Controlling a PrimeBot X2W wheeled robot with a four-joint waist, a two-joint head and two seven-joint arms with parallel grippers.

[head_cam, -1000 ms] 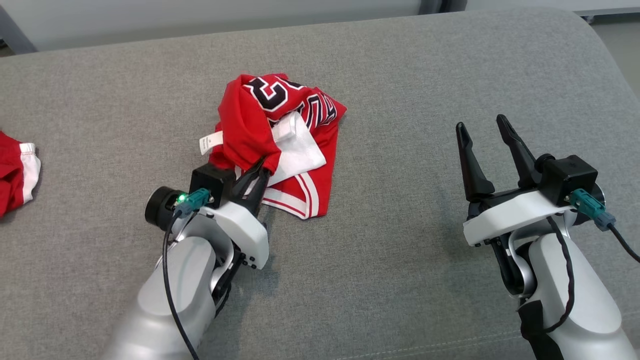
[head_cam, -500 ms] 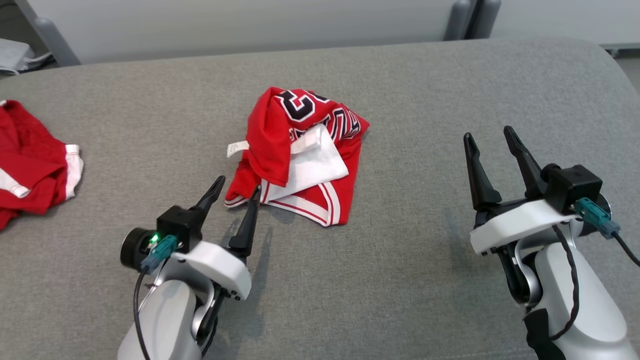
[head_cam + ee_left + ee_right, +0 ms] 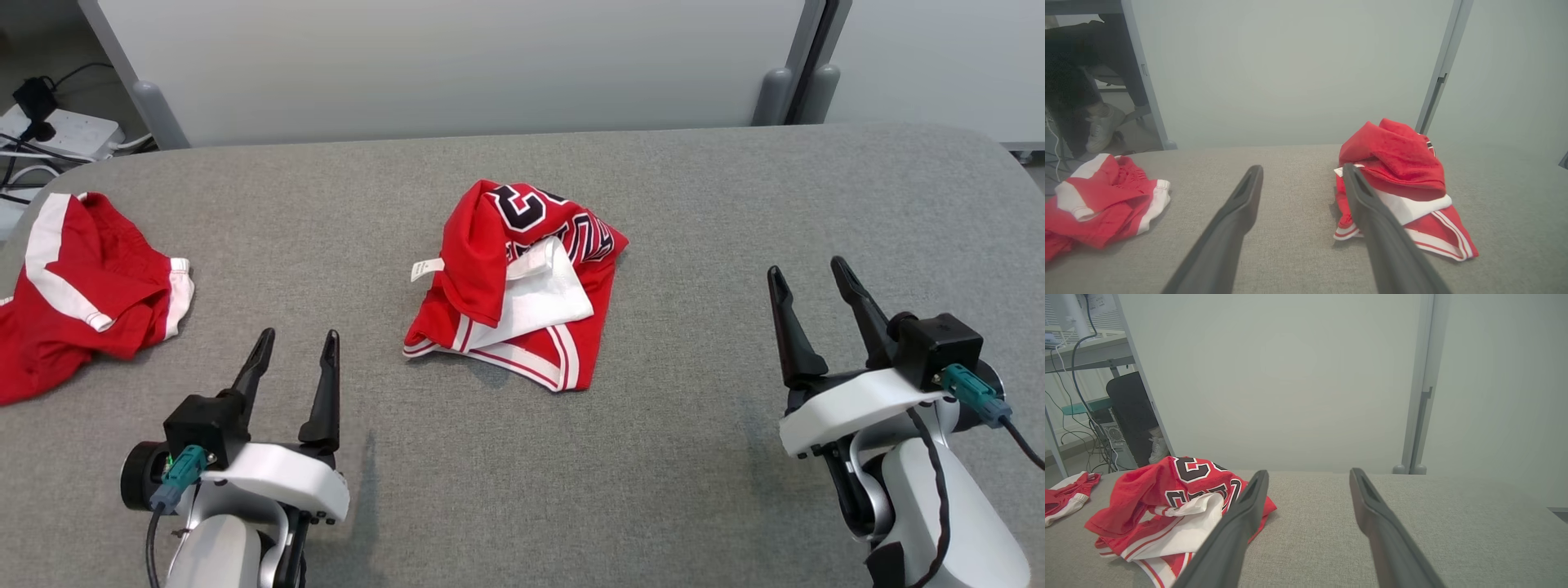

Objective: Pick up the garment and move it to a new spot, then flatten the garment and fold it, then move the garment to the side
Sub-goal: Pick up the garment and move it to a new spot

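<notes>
Garment (image 3: 514, 286) crumpled at middle of grey fabric surface (image 3: 694, 204): red jersey, white trim, lying free. Left gripper (image 3: 299, 335) near its lower-left edge, not touching, jaws spread, empty. Right gripper (image 3: 807, 267) well apart to right, jaws spread, empty. 2nd red garment (image 3: 82, 286) far left.

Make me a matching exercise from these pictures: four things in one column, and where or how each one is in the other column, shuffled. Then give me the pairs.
Column one
1. numbered jersey
2. second red garment
3. white label
4. right gripper

Column two
A. open, holding nothing
B. at the left edge of the grey surface
C. crumpled heap in the middle
D. sticking out at the heap's left side, head view

Pairs: 1-C, 2-B, 3-D, 4-A
</notes>
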